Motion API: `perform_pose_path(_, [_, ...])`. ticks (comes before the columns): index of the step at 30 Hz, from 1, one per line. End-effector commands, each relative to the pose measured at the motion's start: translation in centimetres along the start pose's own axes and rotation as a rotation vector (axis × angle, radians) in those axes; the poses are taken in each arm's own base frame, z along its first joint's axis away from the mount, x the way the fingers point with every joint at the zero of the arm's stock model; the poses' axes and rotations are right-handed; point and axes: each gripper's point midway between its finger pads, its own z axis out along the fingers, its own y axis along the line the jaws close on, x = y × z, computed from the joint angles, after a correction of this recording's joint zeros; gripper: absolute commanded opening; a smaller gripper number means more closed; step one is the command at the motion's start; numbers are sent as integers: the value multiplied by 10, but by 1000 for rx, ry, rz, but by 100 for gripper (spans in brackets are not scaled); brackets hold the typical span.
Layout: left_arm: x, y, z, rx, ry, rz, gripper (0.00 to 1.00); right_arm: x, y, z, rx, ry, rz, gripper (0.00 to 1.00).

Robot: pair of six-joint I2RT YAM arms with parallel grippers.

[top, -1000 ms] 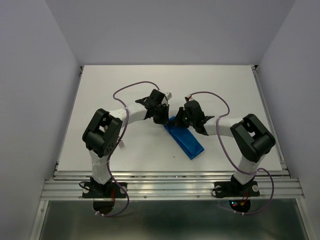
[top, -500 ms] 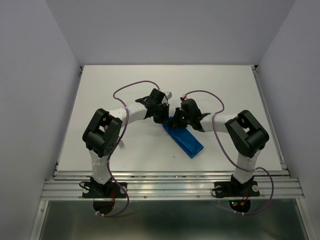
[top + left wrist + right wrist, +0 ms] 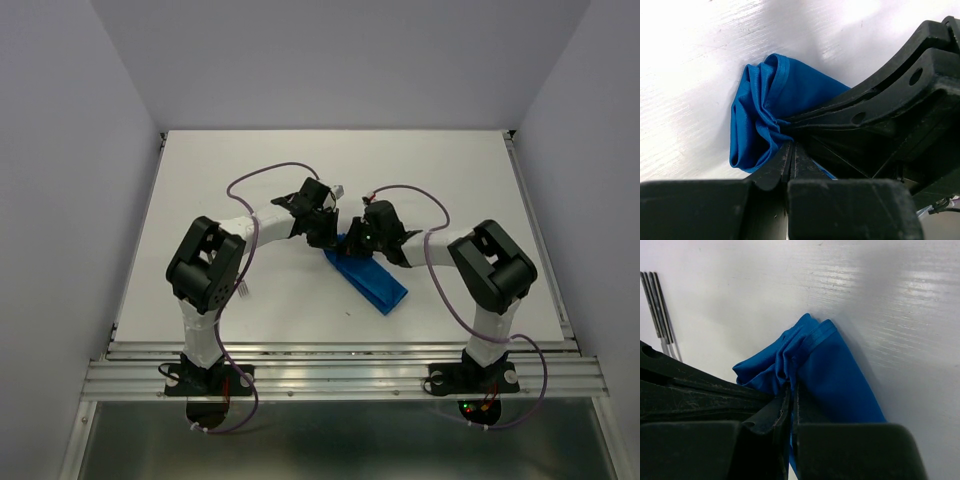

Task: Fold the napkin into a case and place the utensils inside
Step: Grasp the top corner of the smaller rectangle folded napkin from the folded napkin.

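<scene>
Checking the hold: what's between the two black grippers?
Bunched end of the bright blue cloth napkin, pinched by left gripper and right gripper; both wrist views.

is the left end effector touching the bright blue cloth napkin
Touching. Left wrist view: left end effector pinches bunched folds of the bright blue cloth napkin.

From my station I find no text, label, brand, number or sign that I am able to read in any of the three views.

A white counter (image 3: 430, 170) stands between pale walls (image 3: 60, 200), a metal rail (image 3: 340, 375) along its near edge; a tiny dark speck (image 3: 347, 313), possibly a stain, lies near it.
</scene>
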Motion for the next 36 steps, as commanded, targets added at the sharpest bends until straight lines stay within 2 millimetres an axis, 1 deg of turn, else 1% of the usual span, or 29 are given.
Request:
perform_pose_path(1, [-14,-17,-7,50,-47,38,0,3,21,3,-117,-13,99,1])
perform_pose_path(3, [-11,-15,-8,42,-45,36,0,3,24,7,-146,-17,118,1])
perform_pose_path(6, [-8,-11,-7,26,-43,32,0,10,20,15,-158,3,166,1])
perform_pose_path(10, [-9,-8,-8,10,-51,31,0,10,17,17,-161,-17,217,1])
perform_pose_path(11, [-9,-8,-9,9,-53,32,0,14,12,18,-151,-16,251,1])
perform_pose_path(12, [-9,-8,-10,6,-54,30,0,11,16,18,-172,-33,258,1])
perform_pose_path(14, [-9,-6,-10,3,-56,29,0,13,15,18,-175,-30,287,1])
perform_pose_path(15, [-7,-6,-10,0,-56,30,0,15,14,17,-178,-31,292,6])
perform_pose_path(17, [-6,-4,-9,-6,-50,29,0,11,19,13,-216,-59,295,12])
perform_pose_path(18, [-5,-3,-9,-11,-50,28,0,10,22,9,-226,-63,293,19])
perform_pose_path(19, [-5,-3,-9,-13,-50,28,0,9,23,8,-231,-67,284,20])
perform_pose_path(23, [-8,-4,-12,-12,-60,33,0,4,29,0,-241,-84,271,21])
perform_pose_path(26, [-10,-6,-13,-9,-64,41,0,2,28,-6,-223,-101,261,24])
perform_pose_path(30, [-8,-9,-8,-2,-52,47,0,-4,21,-12,-165,-136,242,25])
perform_pose_path(31, [-7,-11,-6,2,-46,48,0,-1,16,-12,-139,-130,234,25])
perform_pose_path(32, [-7,-13,-5,4,-44,50,0,-3,16,-14,-131,-136,228,26])
perform_pose_path(34, [-8,-15,-4,10,-46,54,0,-2,10,-16,-98,-143,220,27])
perform_pose_path(36, [-10,-17,-4,15,-50,55,0,-4,9,-20,-92,-155,214,28])
